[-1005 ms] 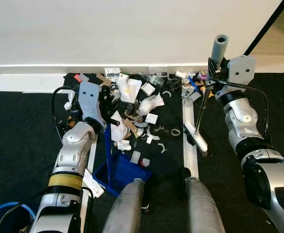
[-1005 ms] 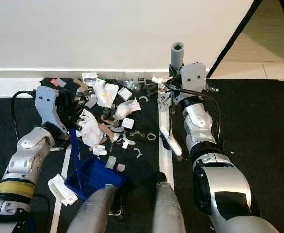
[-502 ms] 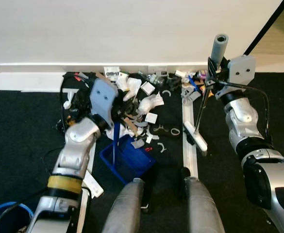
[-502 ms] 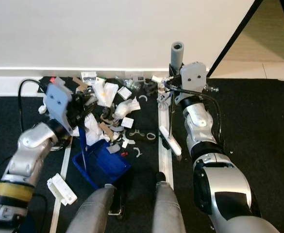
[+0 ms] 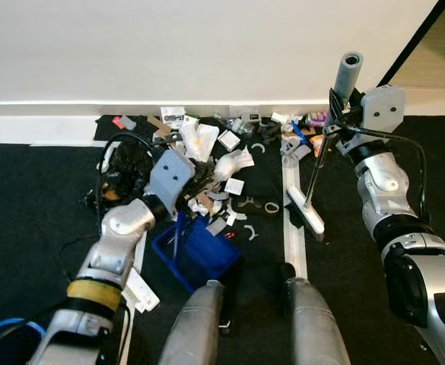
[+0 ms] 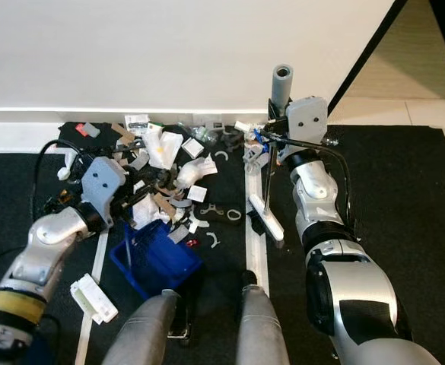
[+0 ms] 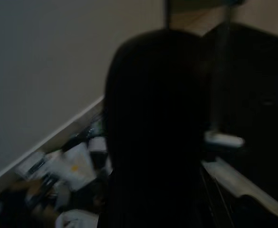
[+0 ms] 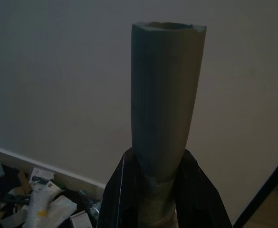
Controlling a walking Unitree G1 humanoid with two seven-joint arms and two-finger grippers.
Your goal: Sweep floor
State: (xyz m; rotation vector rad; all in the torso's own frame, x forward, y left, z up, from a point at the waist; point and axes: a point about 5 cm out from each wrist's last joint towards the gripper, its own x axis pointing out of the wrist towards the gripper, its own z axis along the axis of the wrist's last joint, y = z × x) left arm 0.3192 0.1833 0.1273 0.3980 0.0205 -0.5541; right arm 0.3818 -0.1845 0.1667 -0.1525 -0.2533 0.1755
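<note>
My right gripper [image 8: 158,190] is clamped on the stiff, light broom [image 5: 319,156] near its top; left gripper's state indeterminate beside the blue dustpan [image 5: 195,251]; litter [image 5: 207,148] lightweight.

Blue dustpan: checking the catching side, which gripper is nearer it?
Left. The left gripper holds the blue dustpan's handle; the right gripper grips the broom across the litter.
</note>
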